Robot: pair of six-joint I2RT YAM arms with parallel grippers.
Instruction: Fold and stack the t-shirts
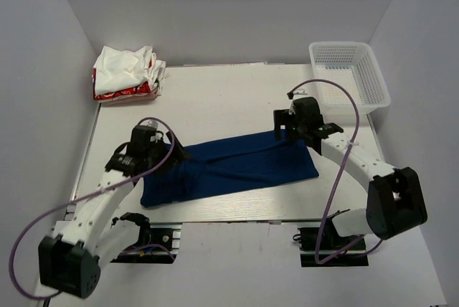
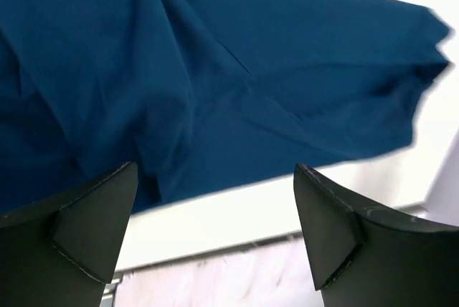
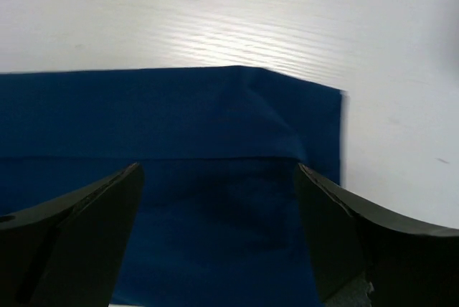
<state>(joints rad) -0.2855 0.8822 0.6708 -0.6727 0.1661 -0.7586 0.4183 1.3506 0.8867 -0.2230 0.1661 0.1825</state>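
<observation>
The navy t-shirt (image 1: pixel 237 167) lies on the table (image 1: pixel 229 99) as a long folded band, and I have one gripper at each end of it. My left gripper (image 1: pixel 166 155) sits over the band's left end, where the cloth is rumpled, and my right gripper (image 1: pixel 290 133) sits over the far right corner, where it lies smoother.

On the left wrist camera the navy t-shirt (image 2: pixel 215 70) fills the view ahead of the left gripper (image 2: pixel 215 171), creased into soft ridges. Its near hem crosses just ahead of the fingertips, with bare table below it. The two fingers stand wide apart with nothing between them.

On the right wrist camera the navy t-shirt (image 3: pixel 179 120) shows a straight fold line running across just ahead of the right gripper (image 3: pixel 219 167). The cloth's corner ends ahead and to the right of the right-hand finger, with bare table beyond it. These jaws are also spread wide and hold nothing.

I cannot tell from any view whether either set of fingertips touches the cloth.

Well beyond my left gripper, and a little to its left, the white and red t-shirts (image 1: pixel 128 74) sit in a loose heap at the far left corner of the table. Beyond my right gripper and off to its right, the white mesh basket (image 1: pixel 349 74) stands at the far right corner, well apart from the navy cloth
</observation>
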